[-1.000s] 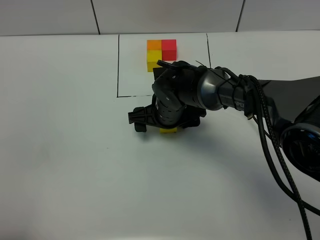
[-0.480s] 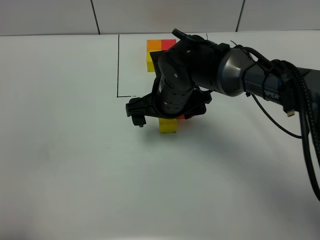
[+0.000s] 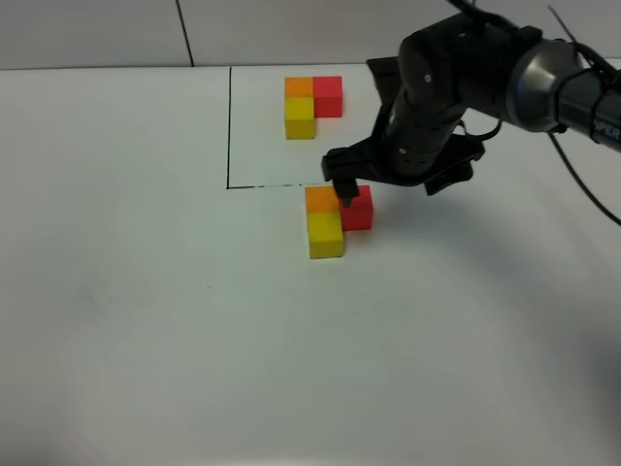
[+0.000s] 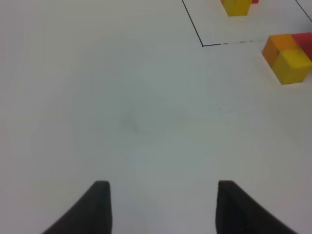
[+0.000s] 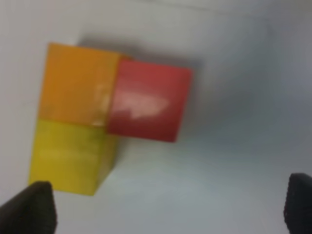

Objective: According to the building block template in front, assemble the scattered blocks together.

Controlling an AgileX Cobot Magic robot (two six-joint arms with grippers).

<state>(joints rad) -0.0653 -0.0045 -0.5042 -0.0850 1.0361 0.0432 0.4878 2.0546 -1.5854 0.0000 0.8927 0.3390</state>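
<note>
Scattered blocks, frame centre, already joined like building block template; right gripper spread wide, nothing held, should be lifted clear without nudging.

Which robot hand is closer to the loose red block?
Right. The right gripper hangs open just above the red block; the left gripper is far off, over bare table.

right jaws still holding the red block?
No, in the right wrist view the jaws stand wide apart, well clear of the red block, which rests on the table beside the orange block.
</note>
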